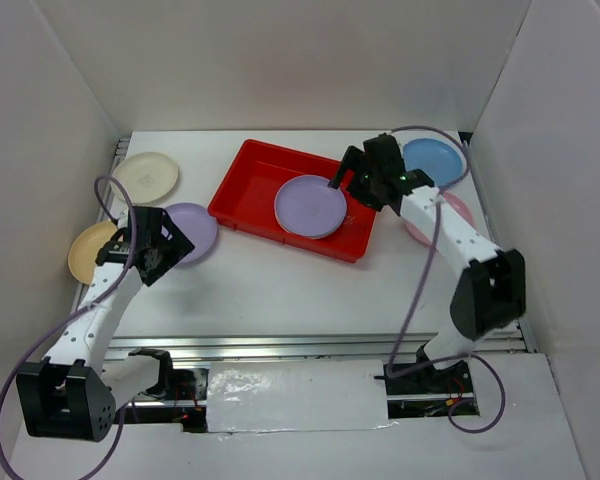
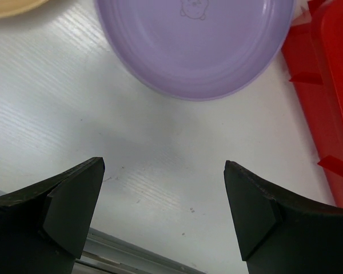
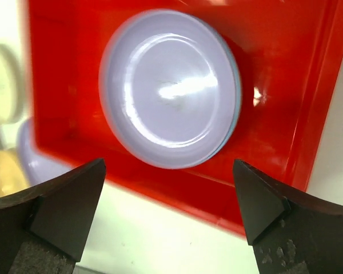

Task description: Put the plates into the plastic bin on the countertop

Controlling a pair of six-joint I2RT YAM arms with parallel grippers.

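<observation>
The red bin (image 1: pixel 242 185) holds a purple plate (image 1: pixel 310 205); the countertop (image 1: pixel 280 290) is white.

White walls (image 1: pixel 280 60) on three sides, soft even light, faint shadows

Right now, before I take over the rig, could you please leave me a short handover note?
Left hand: open, empty, near the purple plate on the countertop.
Right hand: open, empty, over the red bin.
Done: a second purple plate lies in the bin; a bluish edge beneath it may be another.
Left: that countertop purple plate, plus the cream plate, yellow-orange plate, blue plate and pink plate outside the bin.
</observation>
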